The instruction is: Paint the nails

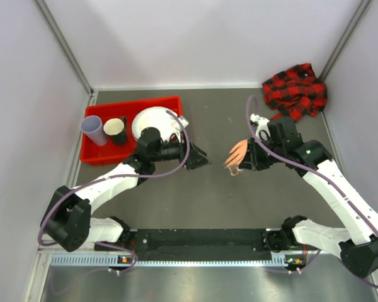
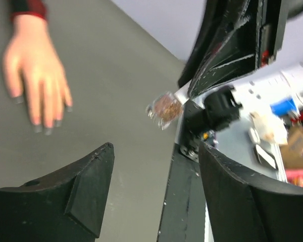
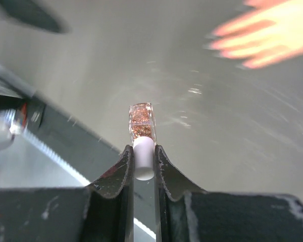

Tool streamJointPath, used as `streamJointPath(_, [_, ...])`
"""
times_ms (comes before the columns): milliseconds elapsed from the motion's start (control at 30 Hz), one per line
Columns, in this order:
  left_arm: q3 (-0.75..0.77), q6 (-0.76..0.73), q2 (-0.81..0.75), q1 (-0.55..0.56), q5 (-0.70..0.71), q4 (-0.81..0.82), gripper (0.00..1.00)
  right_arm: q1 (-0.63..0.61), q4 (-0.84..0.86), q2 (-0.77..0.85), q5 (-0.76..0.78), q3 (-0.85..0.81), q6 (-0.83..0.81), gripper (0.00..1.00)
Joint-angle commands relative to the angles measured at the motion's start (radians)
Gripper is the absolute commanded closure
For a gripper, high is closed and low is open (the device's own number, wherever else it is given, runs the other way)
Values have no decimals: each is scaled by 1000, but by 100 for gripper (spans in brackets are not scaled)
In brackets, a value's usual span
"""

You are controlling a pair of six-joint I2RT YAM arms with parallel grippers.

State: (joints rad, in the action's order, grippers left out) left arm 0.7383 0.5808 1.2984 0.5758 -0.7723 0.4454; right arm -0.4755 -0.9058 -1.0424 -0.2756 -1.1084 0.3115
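The peach mannequin hand [image 1: 239, 153] lies flat on the grey table, fingers pointing to the near left. In the left wrist view the hand [image 2: 34, 75] shows a red cuff and dark-tipped nails [image 2: 38, 128]. My right gripper [image 3: 143, 151] is shut on the white cap of a small clear bottle [image 3: 141, 121] of copper glitter polish. It holds the bottle high above the table; the bottle also shows in the left wrist view [image 2: 164, 109]. My left gripper [image 1: 198, 157] is open and empty, left of the hand, jaws wide apart [image 2: 155, 151].
A red tray [image 1: 96, 155] at the back left holds a lilac cup [image 1: 92, 129], a black cup [image 1: 115, 130] and a white plate [image 1: 152, 121]. A red-and-black plaid cloth [image 1: 296, 91] lies bunched in the back right corner. Grey walls enclose three sides.
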Motion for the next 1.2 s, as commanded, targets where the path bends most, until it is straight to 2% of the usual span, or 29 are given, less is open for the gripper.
streamJointPath(0, [-5,-90,-37,61,-172,104,25,-78,30,-18,-268,-76,-150,100])
streamJointPath(100, [-4,-131,-21,108,-209,98,14,-115,33,-2,-350,-73,-204,100])
streamJointPath(200, [-14,-153,-11,142,-225,113,14,-140,10,13,-375,-77,-238,100])
streamJointPath(300, [-22,-157,-7,153,-248,139,19,-143,7,36,-393,-76,-247,100])
streamJointPath(467, [-31,-151,-1,176,-308,179,35,-146,5,53,-439,-70,-239,100])
streamJointPath(633, [7,-162,42,197,-340,151,40,-213,-34,9,-364,-105,-253,100])
streamJointPath(767, [35,-216,59,219,-355,55,45,-250,-68,-11,-271,-139,-267,100])
streamJointPath(1167, [49,-226,81,252,-371,39,50,-275,-70,-21,-260,-142,-270,100])
